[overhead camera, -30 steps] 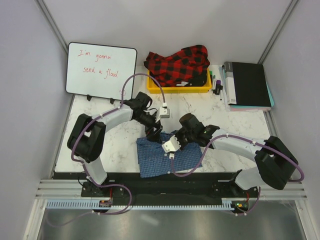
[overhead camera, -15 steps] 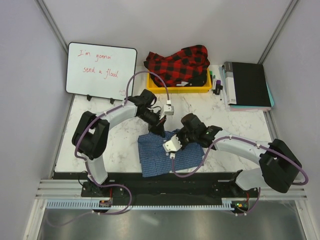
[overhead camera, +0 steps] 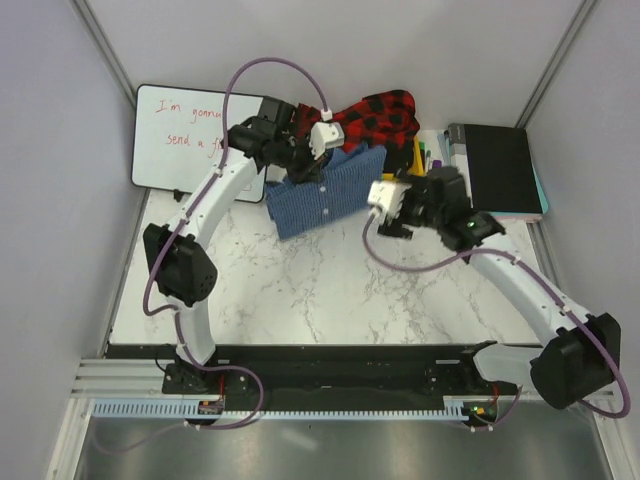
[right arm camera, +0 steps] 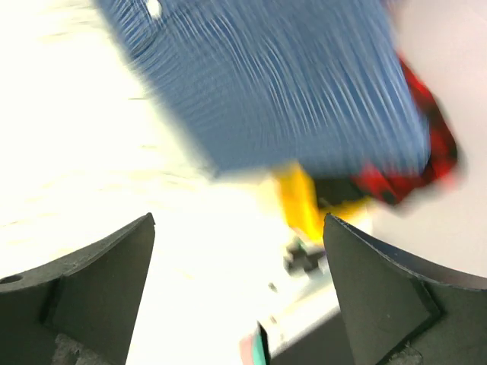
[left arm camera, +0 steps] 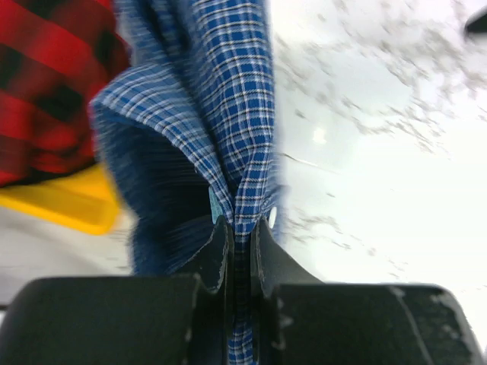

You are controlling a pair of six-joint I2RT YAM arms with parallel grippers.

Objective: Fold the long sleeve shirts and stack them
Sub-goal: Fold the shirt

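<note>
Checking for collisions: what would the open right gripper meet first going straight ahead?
Most likely the blue shirt, pinched by the left gripper; the yellow bin sits beyond it. Depth is unclear in the blur.

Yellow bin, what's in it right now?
Red-and-black plaid shirt heaped in the yellow bin. Blue checked shirt, pinched by left hand, covers only its front edge; anything underneath hidden.

the checked shirt (overhead camera: 325, 195) is blue with fine white lines, the plaid shirt (overhead camera: 385, 112) is red and black, the bin (left arm camera: 68, 201) is yellow, the table (overhead camera: 330, 290) is white grey-veined marble.
</note>
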